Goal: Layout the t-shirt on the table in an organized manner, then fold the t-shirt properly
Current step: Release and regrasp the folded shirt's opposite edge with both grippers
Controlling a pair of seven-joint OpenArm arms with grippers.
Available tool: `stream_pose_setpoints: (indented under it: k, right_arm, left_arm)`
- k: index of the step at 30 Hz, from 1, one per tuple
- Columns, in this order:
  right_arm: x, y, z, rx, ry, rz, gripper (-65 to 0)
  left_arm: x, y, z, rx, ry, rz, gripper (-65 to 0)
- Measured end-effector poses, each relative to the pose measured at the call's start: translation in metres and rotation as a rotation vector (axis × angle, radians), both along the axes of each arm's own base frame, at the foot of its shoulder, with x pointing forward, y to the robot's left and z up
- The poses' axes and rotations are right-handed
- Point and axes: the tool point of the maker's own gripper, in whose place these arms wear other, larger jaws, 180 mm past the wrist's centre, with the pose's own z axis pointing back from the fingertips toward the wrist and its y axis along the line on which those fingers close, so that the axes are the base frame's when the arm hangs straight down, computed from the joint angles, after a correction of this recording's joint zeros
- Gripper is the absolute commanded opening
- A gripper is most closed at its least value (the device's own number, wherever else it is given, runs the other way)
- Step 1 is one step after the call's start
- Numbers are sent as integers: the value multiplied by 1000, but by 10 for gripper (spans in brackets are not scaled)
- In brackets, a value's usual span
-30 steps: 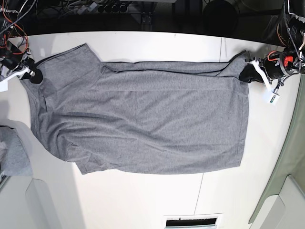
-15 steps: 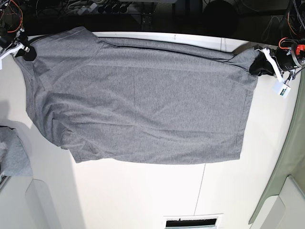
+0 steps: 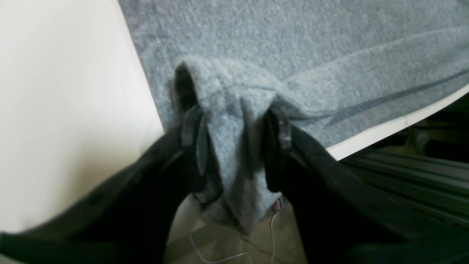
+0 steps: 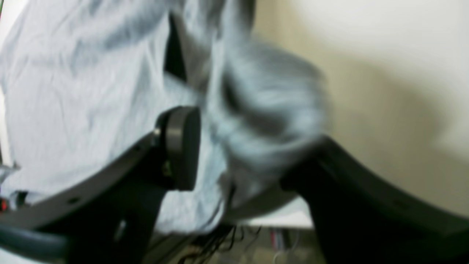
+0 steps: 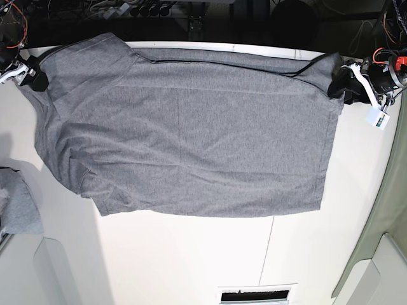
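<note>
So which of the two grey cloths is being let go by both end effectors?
The large spread t-shirt, being let go at two corners; the small bunch of grey cloth lies untouched beside it.

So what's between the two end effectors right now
In the base view the t-shirt spans the table between them, its far edge running from the left end effector to the right end effector.

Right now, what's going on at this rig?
Both arms are letting go of the t-shirt at its two far corners along the back edge of the table. The left gripper is opening around a bunched corner of cloth; the right gripper also has cloth between its fingers, though that view is blurred. The shirt lies mostly spread flat, with its far edge folded over. No fold made yet. Another bunch of grey cloth lies apart at the table's side.
</note>
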Motion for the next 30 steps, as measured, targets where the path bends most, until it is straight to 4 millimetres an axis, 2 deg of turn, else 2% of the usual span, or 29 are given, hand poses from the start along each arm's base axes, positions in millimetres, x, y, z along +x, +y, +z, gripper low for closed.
stream_pose_setpoints:
  k: [6,10,14,18,23,26,30]
  right_arm:
    - [45,-34,39,-131,-157,-43,-327]
    - [66,-50,54,-204,-176,-47,-327]
    - [97,-55,73,-235,-258,-68,-327]
    - [135,-45,68,-259,-233,-47,-327]
    - [179,-26,44,-304,-188,1,-327]
    - [190,-23,24,-318,-138,15,-327]
    - [190,-18,-1,-301,-88,12,-327]
  left_arm:
    - [22,-18,36,7,-119,-66,-395]
    - [50,-24,60,-5,-211,-76,-393]
    - [75,-24,75,-14,-285,-68,-311]
    - [99,-31,72,-21,-289,-85,-301]
    - [119,-26,47,29,-239,-71,-301]
    - [140,-12,39,28,-221,-8,-301]
    - [163,9,32,1,-202,74,-301]
